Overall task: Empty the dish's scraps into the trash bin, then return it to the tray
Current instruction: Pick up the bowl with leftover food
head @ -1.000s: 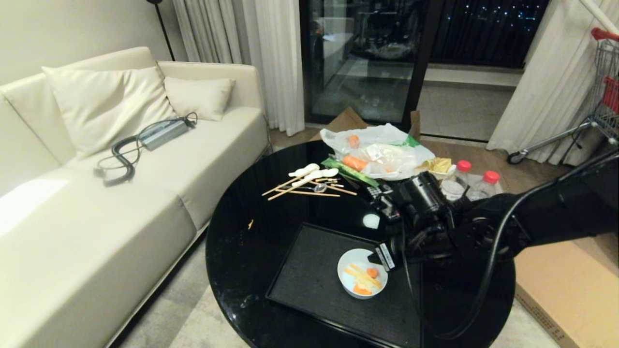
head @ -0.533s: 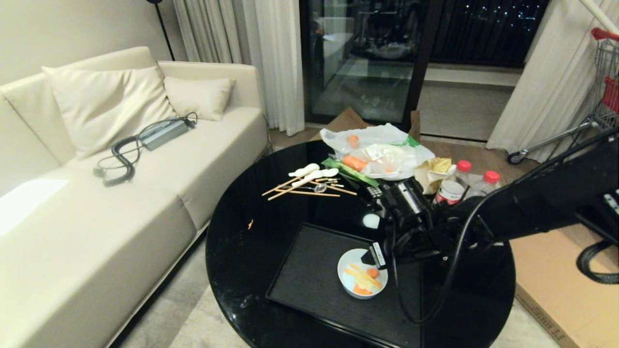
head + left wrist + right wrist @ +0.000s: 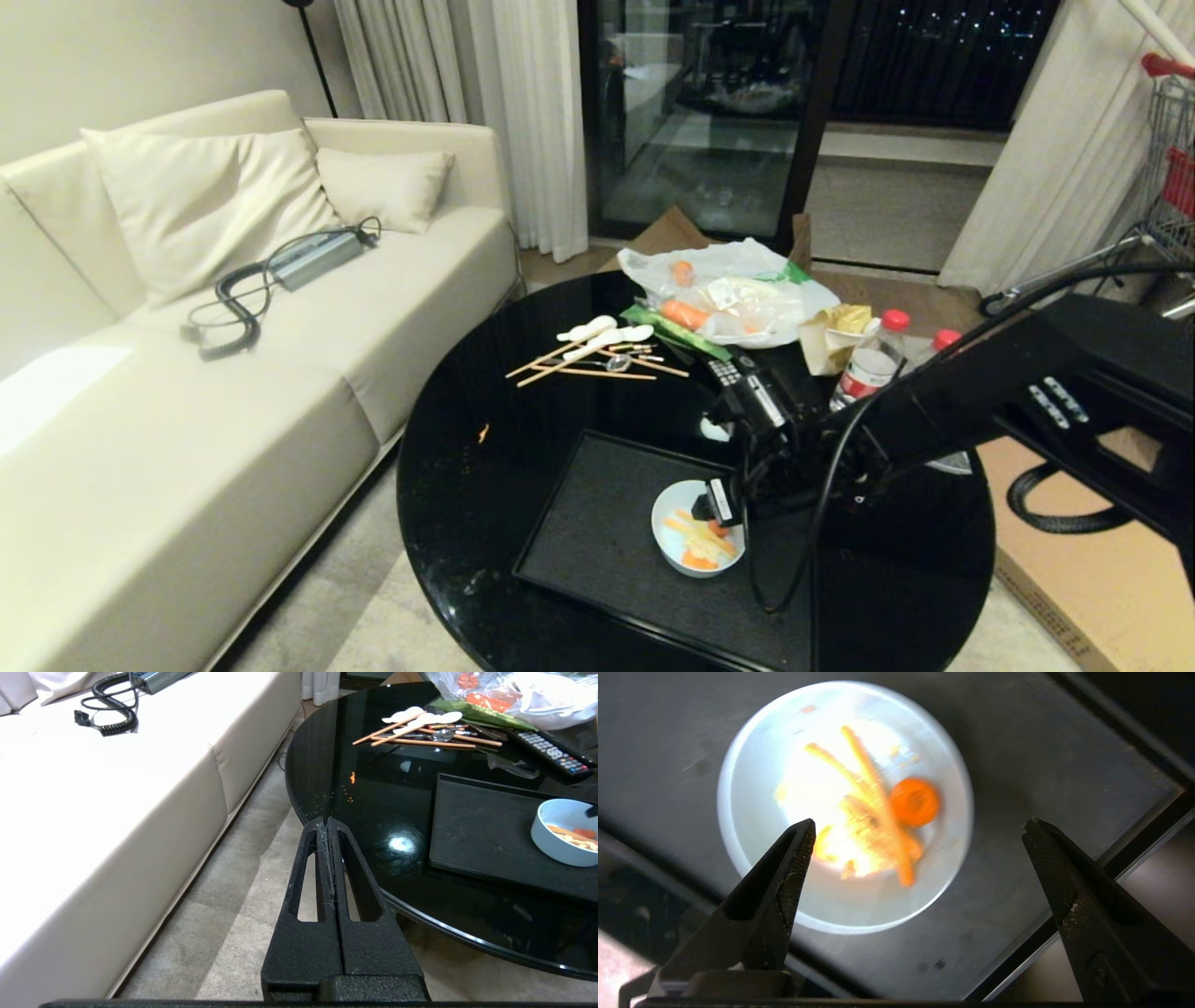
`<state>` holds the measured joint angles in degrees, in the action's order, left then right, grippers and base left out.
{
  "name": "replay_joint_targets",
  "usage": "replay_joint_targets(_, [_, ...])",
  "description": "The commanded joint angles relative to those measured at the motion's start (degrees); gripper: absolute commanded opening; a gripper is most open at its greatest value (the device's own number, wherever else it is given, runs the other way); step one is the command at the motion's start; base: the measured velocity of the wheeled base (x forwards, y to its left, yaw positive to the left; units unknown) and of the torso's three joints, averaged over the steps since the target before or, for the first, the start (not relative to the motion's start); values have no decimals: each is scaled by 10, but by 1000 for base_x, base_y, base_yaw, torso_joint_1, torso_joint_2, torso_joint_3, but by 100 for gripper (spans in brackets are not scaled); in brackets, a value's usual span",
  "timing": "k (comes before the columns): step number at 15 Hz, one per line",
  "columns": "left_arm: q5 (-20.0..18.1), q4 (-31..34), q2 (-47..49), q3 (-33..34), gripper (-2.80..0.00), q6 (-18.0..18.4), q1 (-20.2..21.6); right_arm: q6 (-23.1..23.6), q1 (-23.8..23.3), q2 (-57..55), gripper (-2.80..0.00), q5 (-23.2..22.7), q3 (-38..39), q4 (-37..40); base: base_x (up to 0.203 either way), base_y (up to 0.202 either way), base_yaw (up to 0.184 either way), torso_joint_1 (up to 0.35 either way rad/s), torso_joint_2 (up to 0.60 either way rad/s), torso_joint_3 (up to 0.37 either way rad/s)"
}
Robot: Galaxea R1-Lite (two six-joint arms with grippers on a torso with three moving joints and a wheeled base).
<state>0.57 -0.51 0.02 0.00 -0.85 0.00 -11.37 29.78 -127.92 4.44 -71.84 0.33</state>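
black tray (image 3: 597, 523), upright dish (image 3: 681, 551)

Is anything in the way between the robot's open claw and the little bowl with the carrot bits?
No, nothing visible is. The right gripper hangs open just above the dish, which sits on the tray with its scraps inside. Only air shows between the fingers and the rim. The trash bin is not in view.
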Motion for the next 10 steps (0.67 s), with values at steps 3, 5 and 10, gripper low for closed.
replay_joint_targets(3, [0, 0, 0, 0, -280, 0, 0, -1, -24, -22, 0, 0, -7, 1, 0, 0, 0, 0, 0, 0])
replay_joint_targets(5, [0, 0, 0, 0, -280, 0, 0, -1, -29, -27, 0, 0, -7, 0, 0, 0, 0, 0, 0, 0])
replay_joint_targets(10, [0, 0, 0, 0, -280, 0, 0, -1, -29, -40, 0, 0, -6, -2, 0, 0, 0, 0, 0, 0])
